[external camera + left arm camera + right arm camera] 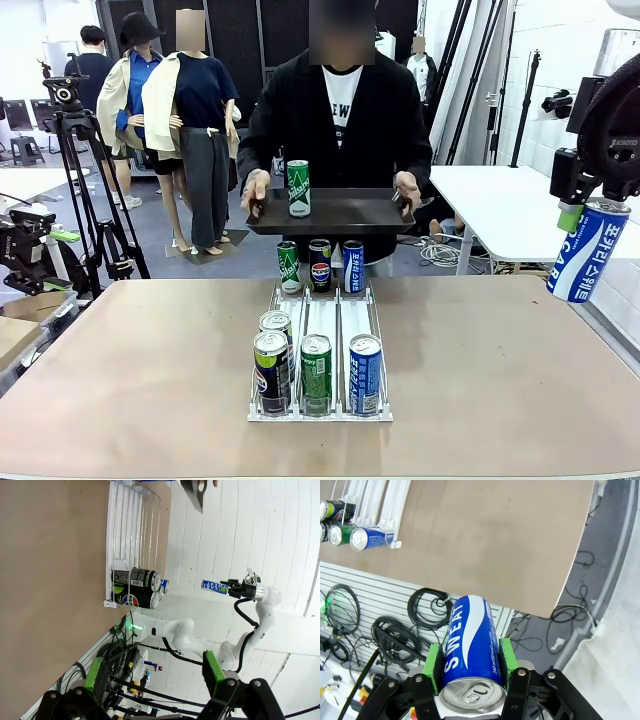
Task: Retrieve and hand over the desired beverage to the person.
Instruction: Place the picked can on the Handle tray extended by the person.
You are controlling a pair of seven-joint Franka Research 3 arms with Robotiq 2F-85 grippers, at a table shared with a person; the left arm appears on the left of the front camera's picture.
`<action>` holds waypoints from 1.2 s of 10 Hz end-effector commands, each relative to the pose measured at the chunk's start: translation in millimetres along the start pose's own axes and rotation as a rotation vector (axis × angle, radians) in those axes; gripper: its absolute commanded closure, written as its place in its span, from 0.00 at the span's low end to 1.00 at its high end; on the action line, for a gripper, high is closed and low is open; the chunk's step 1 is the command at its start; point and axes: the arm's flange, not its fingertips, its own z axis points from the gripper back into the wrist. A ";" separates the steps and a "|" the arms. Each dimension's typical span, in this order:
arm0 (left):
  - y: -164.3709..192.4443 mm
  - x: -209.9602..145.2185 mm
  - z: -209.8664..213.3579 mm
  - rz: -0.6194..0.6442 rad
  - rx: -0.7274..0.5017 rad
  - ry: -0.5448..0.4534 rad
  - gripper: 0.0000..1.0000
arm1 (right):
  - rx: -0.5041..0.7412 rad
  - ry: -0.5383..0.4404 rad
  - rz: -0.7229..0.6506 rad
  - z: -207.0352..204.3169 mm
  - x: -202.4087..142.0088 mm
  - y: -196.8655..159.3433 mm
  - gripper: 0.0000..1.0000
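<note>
A blue and white can (pixel 587 251) is clamped between the green pads (pixel 433 666) of the right gripper (pixel 578 212), held tilted in the air at the table's (pixel 500 370) right edge. The left gripper (pixel 156 676) is seen with its fingers wide apart, holding nothing. A dark tray (pixel 345 214) bearing one green can (pixel 298 188) is held by the person (pixel 335 110) at the far side, beyond a wire rack (pixel 320 408) of cans.

Glossy metal can (pixel 468 642), matt tbl (pixel 500 380)
</note>
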 end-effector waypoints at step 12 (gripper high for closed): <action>-1.1 -2.3 -1.5 -0.001 0.004 -0.009 0.00 | 0.003 -0.009 0.005 4.0 -0.3 0.6 1.00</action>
